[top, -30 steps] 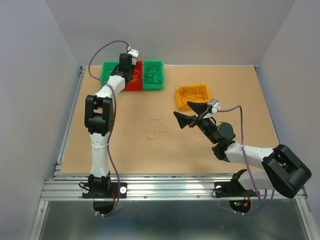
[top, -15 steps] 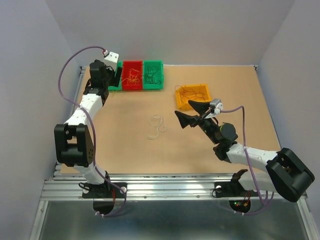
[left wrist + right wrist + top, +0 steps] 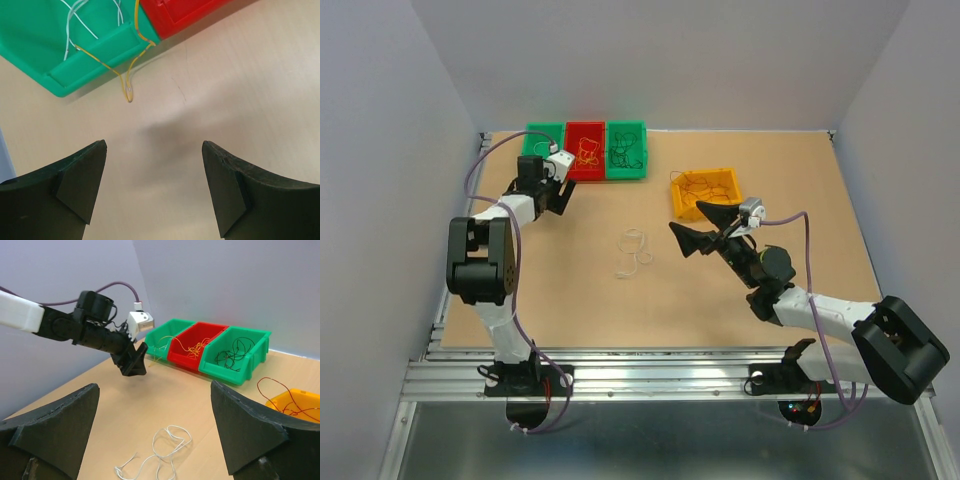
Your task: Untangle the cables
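Two claws entered; condition of each? — Clerk

Left claw (image 3: 154, 150): spread wide, nothing held. Right claw (image 3: 155, 387): likewise released, empty. — Checker

Cables, location? — Clerk

White cable (image 3: 160, 447): loose on the worktop (image 3: 125, 405), low and just ahead of the right claw, in line with the gap between its fingers. Yellow wire loop (image 3: 129, 85): draped over the rims of the near green bin (image 3: 75, 70) and the red bin (image 3: 190, 12), just ahead of the left claw. Dark wires (image 3: 232, 355): inside the far green bin (image 3: 235, 374), well beyond the right claw. — Checker

Hazards? — Clerk

Probably two. The white cable is hair-thin and lies flat, so the right claw may pinch bare worktop or pull a loop tighter. If the left claw advances, it could snag the yellow wire loop and drag out the bin's contents. — Checker
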Controlling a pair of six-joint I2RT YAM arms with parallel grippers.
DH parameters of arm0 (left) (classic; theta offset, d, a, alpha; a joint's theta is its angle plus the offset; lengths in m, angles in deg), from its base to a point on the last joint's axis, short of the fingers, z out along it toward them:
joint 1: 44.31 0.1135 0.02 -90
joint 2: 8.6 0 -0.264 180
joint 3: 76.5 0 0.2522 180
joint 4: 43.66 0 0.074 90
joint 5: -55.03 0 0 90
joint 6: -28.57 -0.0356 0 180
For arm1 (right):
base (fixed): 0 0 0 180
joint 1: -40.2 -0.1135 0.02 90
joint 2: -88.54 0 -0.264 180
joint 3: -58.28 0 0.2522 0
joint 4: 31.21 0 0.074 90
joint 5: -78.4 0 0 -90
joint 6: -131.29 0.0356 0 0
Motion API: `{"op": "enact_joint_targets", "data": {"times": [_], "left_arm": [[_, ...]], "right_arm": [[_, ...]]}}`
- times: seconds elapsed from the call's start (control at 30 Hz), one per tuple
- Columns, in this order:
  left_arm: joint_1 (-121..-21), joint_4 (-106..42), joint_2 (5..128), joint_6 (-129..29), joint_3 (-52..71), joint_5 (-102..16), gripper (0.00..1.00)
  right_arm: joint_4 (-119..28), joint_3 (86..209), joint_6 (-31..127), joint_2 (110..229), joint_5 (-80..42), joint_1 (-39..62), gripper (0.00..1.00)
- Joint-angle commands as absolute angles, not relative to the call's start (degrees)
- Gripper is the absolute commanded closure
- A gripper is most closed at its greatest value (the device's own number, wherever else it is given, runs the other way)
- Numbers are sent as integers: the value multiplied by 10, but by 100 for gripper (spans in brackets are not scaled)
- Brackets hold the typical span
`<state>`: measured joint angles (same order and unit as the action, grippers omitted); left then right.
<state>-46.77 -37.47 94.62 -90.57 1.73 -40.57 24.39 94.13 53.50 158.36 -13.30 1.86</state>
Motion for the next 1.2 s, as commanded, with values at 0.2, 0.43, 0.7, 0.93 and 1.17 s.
{"op": "enact_joint_targets", "data": {"times": [0.2, 0.43, 0.7, 0.93, 1.17], "left_arm": [[-448, -357, 1043, -917, 143, -414, 13], [-448, -286, 1111, -921, 232, -408, 17], [-448, -223, 1161, -935, 288, -407, 25], [-448, -202, 1180, -940, 303, -404, 57], [-448, -188, 1181, -945, 298, -414, 96]], "right_arm": [[255, 949, 526, 1578, -135, 15, 3], [255, 950, 527, 1578, -137, 14, 3], [255, 950, 527, 1577, -140, 15, 3], [255, 950, 527, 1578, -142, 15, 3], [255, 951, 526, 1578, -143, 15, 3]]}}
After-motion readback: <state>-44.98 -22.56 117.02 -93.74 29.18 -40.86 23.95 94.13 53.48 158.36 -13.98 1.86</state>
